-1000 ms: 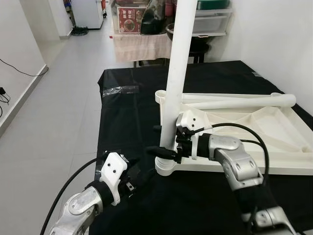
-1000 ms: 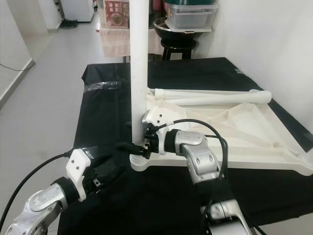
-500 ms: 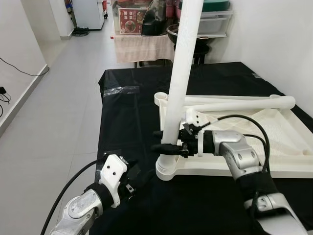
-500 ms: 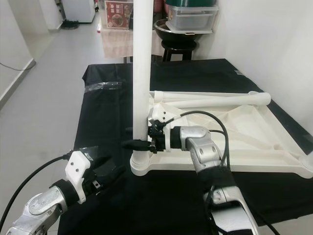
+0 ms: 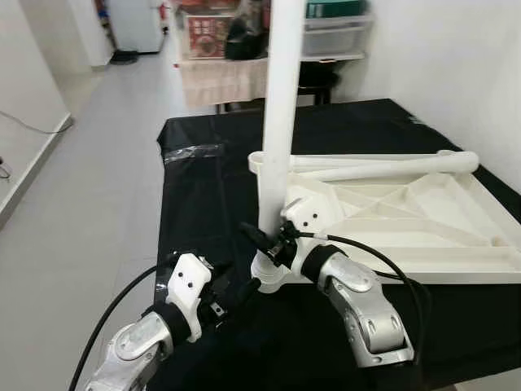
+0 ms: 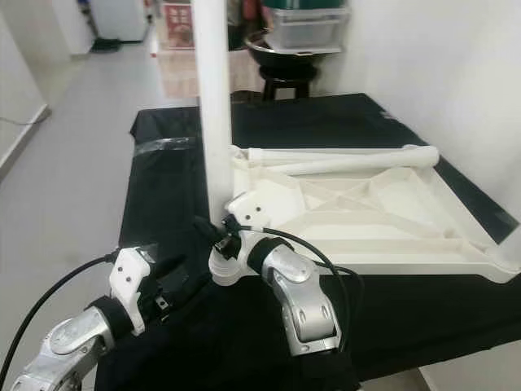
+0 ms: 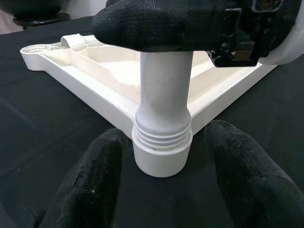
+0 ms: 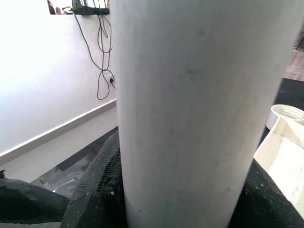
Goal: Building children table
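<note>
My right gripper (image 5: 259,242) clamps the upright white plastic tube leg (image 5: 277,122) low, seating it in the inverted white tabletop's (image 5: 423,224) corner socket (image 7: 161,154), while my left gripper (image 5: 232,295) waits spread beside it.

The upright white leg (image 5: 277,122) runs out of the top edge above the right gripper (image 5: 262,244), so its upper end cannot be seen. That gripper's fingers (image 8: 95,190) wrap the leg, and the far finger is hidden behind it. The tabletop's (image 5: 407,220) near right corner is cut by the frame edge. Boxes (image 5: 207,32) on the shelf beyond the counter (image 5: 203,187) are too blurred to read. The left gripper's (image 7: 161,190) arm runs past the bottom edge.
</note>
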`<state>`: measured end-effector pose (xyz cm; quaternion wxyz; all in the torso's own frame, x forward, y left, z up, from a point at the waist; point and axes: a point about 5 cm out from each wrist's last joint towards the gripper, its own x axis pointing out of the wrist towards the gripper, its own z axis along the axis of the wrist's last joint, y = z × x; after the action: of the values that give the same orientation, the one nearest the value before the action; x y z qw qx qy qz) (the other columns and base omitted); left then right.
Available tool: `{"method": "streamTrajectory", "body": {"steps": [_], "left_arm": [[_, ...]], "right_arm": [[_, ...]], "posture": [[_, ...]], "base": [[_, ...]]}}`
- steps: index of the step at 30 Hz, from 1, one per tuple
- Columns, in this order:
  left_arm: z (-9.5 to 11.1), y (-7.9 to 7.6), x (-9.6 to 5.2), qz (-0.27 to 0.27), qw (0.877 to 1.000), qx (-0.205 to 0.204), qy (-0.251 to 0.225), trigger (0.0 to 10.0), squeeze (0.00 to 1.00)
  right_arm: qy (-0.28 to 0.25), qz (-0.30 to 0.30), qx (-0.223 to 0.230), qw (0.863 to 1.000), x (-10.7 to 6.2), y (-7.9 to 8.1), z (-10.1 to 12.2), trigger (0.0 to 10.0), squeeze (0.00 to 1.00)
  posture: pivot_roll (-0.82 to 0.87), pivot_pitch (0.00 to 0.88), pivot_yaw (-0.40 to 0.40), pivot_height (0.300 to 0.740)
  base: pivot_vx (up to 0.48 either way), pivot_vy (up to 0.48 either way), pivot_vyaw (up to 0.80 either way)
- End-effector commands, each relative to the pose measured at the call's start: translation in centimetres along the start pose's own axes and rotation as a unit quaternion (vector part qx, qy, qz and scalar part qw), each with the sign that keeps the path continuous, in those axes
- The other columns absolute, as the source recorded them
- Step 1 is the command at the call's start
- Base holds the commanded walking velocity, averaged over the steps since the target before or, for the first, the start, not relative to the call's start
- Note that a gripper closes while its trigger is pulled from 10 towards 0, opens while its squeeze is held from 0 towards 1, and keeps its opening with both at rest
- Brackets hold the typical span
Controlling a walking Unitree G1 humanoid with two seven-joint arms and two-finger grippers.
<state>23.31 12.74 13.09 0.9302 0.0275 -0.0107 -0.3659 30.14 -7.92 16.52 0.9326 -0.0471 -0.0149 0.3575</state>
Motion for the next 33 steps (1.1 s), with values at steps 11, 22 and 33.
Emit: {"method": "streamTrajectory", "body": {"steps": [11,22,33], "left_arm": [[-0.4,0.3,0.3,0.018,1.000,0.001,0.006,10.0,0.00],[-0.5,0.2,0.3,0.015,1.000,-0.003,0.009,10.0,0.00],[-0.4,0.1,0.4,0.017,1.000,-0.005,0.007,10.0,0.00]], "right_arm": [[0.011,0.148,0.058,0.987,-1.1,0.3,-0.9,10.0,1.00],[0.012,0.301,0.034,0.953,-0.5,-4.1,1.4,10.0,0.00],[0.008,0.354,0.083,0.931,0.6,-4.6,1.5,2.0,0.00]], "posture": [[0.00,0.038,-0.044,0.740],[0.02,0.031,-0.042,0.740],[0.03,0.045,-0.045,0.740]], "base": [[0.000,0.000,0.00],[0.000,0.000,0.00],[0.000,0.000,0.00]]}}
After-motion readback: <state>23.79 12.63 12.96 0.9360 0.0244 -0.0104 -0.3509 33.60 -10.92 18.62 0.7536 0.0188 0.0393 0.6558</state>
